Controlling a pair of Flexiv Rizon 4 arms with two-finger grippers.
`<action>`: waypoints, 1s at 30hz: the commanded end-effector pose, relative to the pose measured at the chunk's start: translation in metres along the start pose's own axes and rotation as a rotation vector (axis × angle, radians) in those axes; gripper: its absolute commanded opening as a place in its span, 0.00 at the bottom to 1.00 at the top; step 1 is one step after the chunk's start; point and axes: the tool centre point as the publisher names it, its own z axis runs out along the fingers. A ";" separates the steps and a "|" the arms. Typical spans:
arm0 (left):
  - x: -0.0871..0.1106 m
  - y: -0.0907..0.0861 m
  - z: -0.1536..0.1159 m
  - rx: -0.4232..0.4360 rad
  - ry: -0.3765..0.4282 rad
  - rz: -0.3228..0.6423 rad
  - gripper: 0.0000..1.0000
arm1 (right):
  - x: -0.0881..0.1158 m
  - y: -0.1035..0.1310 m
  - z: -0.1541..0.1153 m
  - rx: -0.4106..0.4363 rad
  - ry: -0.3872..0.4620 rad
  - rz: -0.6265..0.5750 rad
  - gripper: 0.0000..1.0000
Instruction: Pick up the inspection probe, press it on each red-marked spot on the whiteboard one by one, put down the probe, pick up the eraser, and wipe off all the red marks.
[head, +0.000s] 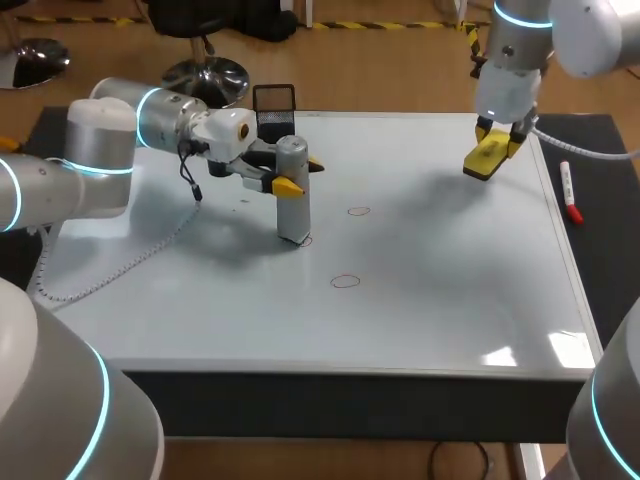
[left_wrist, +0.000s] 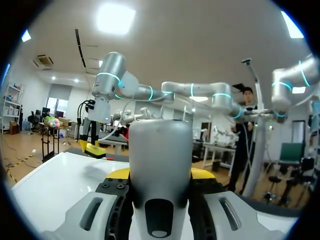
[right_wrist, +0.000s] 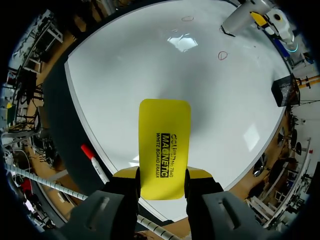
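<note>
The left claw (head: 300, 176) is clenching the inspection probe (head: 292, 195), holding it upright with its lower end touching the whiteboard (head: 430, 310). A red mark (head: 306, 240) is showing right at the probe's foot, so the pressing step seems to be in hand. Two more red rings are lying open beside this claw, toward the right arm: one (head: 358, 211) near, one (head: 345, 282) a little farther off.

The right claw (head: 492, 150) is grasping the yellow eraser (head: 484, 160) by its two sides and hanging above the board, well apart from every mark. In my judgement it is waiting for the wiping step.

The next move is calling for a clean lift of the probe, a short shift to an unpressed ring, and a straight descent so the tip lands inside it.

Counting: three red marks, one probe, one eraser, two claws, both full. One red-capped marker (head: 570, 192) is lying on the dark tabletop (head: 600, 260), just beside the right claw.
</note>
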 end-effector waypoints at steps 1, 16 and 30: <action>-0.003 0.006 -0.002 0.004 0.015 -0.004 0.00 | 0.001 0.000 -0.001 0.003 0.002 -0.001 0.00; 0.003 0.002 -0.004 0.006 -0.003 0.010 0.00 | 0.001 0.000 -0.001 0.003 0.002 -0.001 0.00; -0.006 -0.041 -0.041 -0.012 -0.157 0.078 0.00 | 0.001 0.000 -0.001 0.003 0.002 -0.001 0.00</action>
